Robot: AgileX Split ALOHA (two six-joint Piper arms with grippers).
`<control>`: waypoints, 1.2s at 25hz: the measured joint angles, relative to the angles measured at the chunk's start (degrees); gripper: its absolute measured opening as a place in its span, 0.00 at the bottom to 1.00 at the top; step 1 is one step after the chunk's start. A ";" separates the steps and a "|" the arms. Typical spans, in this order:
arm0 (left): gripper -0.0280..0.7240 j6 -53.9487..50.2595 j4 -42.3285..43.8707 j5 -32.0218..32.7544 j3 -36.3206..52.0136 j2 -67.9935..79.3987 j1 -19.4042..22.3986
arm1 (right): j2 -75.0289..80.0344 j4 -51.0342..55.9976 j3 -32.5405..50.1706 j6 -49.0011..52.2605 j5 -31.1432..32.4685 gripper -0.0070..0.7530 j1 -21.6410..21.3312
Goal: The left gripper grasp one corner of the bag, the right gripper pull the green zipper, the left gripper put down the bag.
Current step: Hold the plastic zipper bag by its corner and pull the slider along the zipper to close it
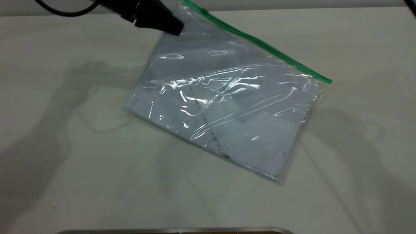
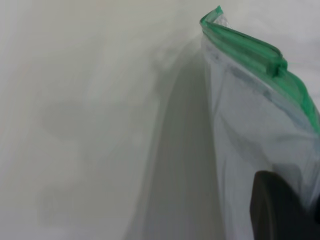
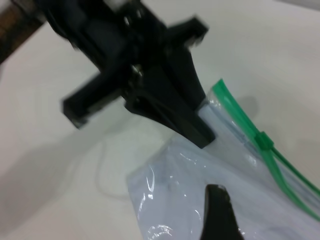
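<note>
Clear bag [image 1: 227, 107] corner in left gripper [image 1: 174, 27], green zipper [image 1: 260, 42] edge unobstructed.

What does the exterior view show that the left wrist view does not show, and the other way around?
Only the exterior view shows the whole bag: its lower corner rests on the table, the white paper inside bears a dark smudge line, and the left gripper holds it near the upper corner. Only the left wrist view shows closely the slider tab standing near the corner end of the green zipper. Both show the clear plastic, the green strip and the pale table. The right gripper appears in neither of these two views.
</note>
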 joint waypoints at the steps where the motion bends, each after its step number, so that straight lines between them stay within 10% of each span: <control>1: 0.11 0.44 0.62 0.07 0.00 -0.50 -0.61 | 0.78 0.00 -0.34 -0.65 0.00 0.71 0.00; 30: 0.11 1.70 12.20 -0.70 -1.54 -4.94 -5.98 | 9.44 0.03 -5.11 -10.24 6.52 0.70 0.00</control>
